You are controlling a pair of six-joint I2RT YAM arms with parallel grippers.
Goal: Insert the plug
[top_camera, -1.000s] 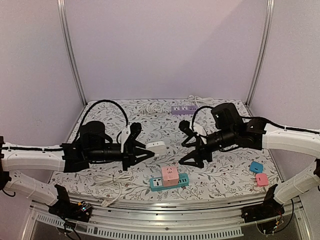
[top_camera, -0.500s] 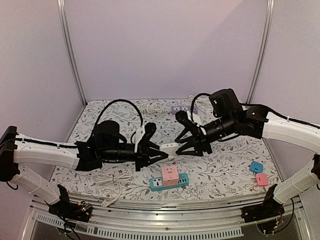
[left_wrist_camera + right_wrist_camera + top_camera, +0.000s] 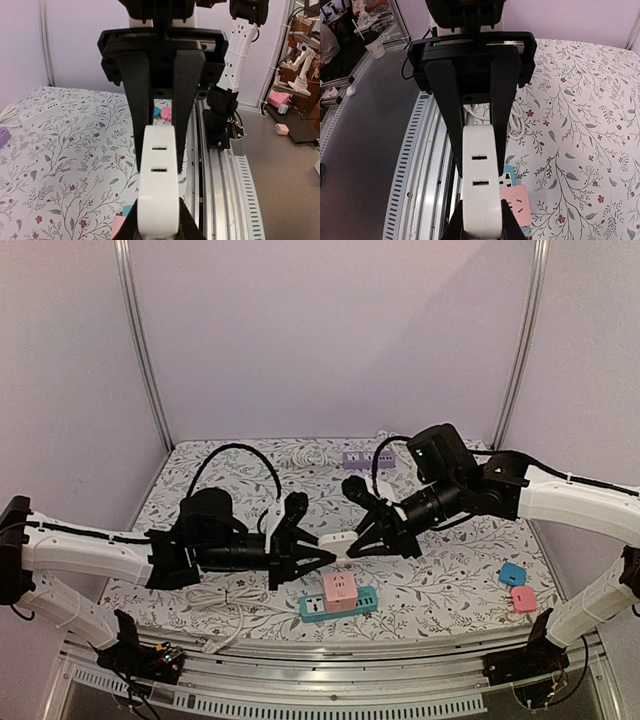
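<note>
1. Along the near edge of the worktop [image 3: 450, 585], close to its middle, lies a teal power strip [image 3: 362, 602]. A pink cube adapter [image 3: 340, 589] sits on top of it. A loose white cable [image 3: 215, 597] lies on the worktop to the left of the strip.
2. Toward the near right corner, a small blue adapter [image 3: 512, 573] and a small pink adapter [image 3: 523, 599] lie just beside each other.
3. The white socket strip [image 3: 337, 539] is off the worktop. It is held roughly level in the air between the two arms, above and a little behind the teal power strip.
4. The left gripper [image 3: 318, 544] is opening around the left end of the white socket strip. In its wrist view, its fingers stand at both long sides of the strip.
5. The right gripper [image 3: 363, 539] is closed on the opposite end, one finger on each side. Both wrist views show two slots on the strip's face, in the stretch between the two grips.
6. At the far edge lies a purple power strip [image 3: 365, 457]. A coiled white cord [image 3: 305, 453] lies just to its left, and another white lead [image 3: 392, 440] lies just to its right.
</note>
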